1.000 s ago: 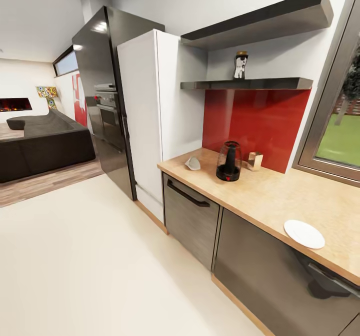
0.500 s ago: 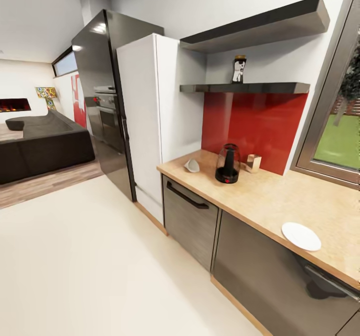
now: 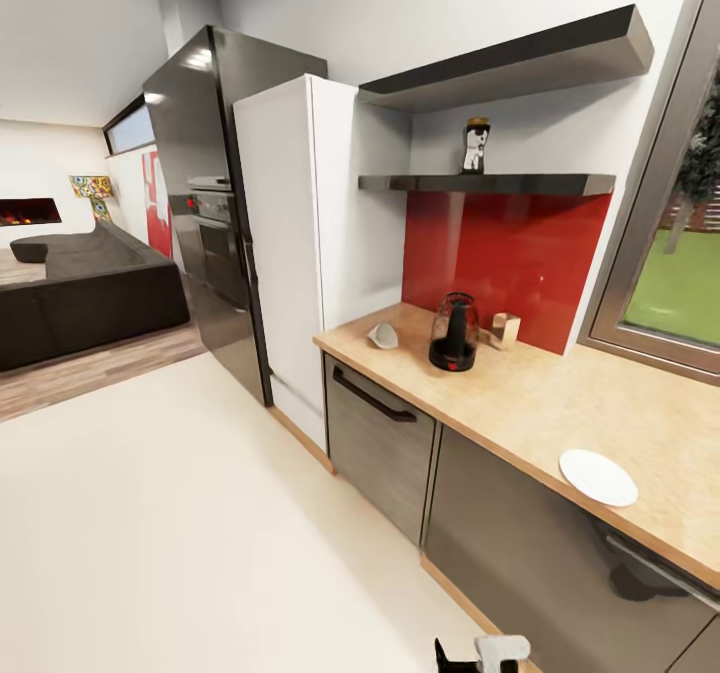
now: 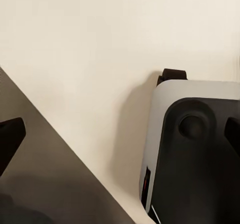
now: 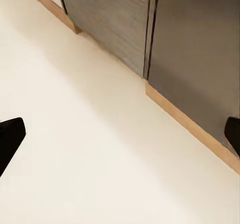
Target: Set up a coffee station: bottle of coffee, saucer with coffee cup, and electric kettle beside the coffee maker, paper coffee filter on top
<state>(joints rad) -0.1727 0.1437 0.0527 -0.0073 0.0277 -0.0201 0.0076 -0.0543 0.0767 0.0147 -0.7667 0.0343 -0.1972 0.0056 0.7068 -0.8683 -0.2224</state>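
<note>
The robot is on its way to the kitchen, and both arms hang low over the pale floor (image 5: 75, 149).

Closest, the right pincer (image 5: 120, 139) shows two dark tips at the far edges of its wrist view, so it is wide open and holds nothing. It points at the floor near the grey cabinets (image 5: 150, 29). The left pincer (image 4: 10, 139) shows two dark tips too, so it is also wide open. Near it sits the robot's own grey and black base (image 4: 200, 149).

A bit farther, the white saucer (image 3: 598, 477) lies near the front edge of the table (image 3: 540, 398). Farther along stand the electric kettle (image 3: 454, 332) and, just beside it, the paper coffee filter (image 3: 383, 334).

Farthest and highest, the bottle of coffee (image 3: 476, 146) stands on the kitchen shelf (image 3: 490, 183).

To do well, I think the robot should roll close to the table and stop straight in front of the shelf. Then it should lift one open pincer slowly up to the bottle.
</note>
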